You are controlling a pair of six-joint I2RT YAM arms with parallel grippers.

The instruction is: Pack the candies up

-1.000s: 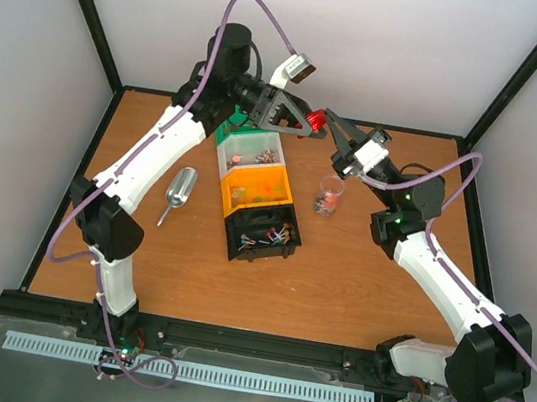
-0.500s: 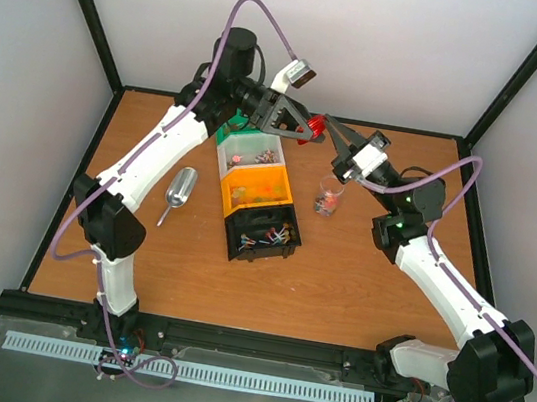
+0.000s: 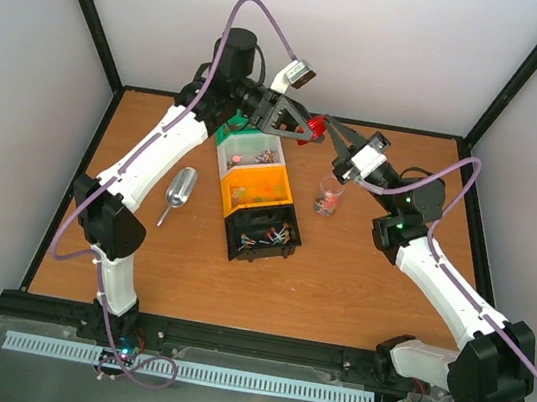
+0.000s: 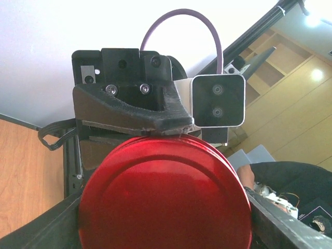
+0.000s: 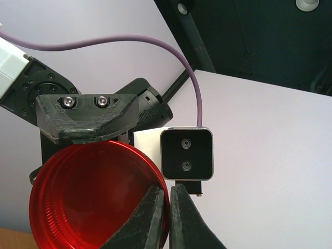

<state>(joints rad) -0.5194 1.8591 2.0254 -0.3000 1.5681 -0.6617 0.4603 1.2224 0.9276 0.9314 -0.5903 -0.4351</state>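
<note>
A round red lid [image 3: 311,127] hangs in the air above the far end of the bins, between my two grippers. My left gripper [image 3: 298,123] is shut across it; the lid [image 4: 163,197] fills the space between its jaws in the left wrist view. My right gripper [image 3: 325,124] comes in from the right and its fingers [image 5: 155,207] pinch the lid's rim [image 5: 93,197]. The candies are tiny wrapped sweets in a clear cup [image 3: 326,200] on the table and in the white [image 3: 252,151], orange [image 3: 256,191] and black [image 3: 262,232] bins.
A green bin [image 3: 225,133] stands behind the white one, under my left arm. A metal scoop [image 3: 179,191] lies on the wooden table [image 3: 337,282] left of the bins. Black frame posts and white walls enclose the table.
The two grippers have come together at the red lid, which shifted slightly left and down. The right gripper's fingers now close on its rim. Little has moved in the last half second.
</note>
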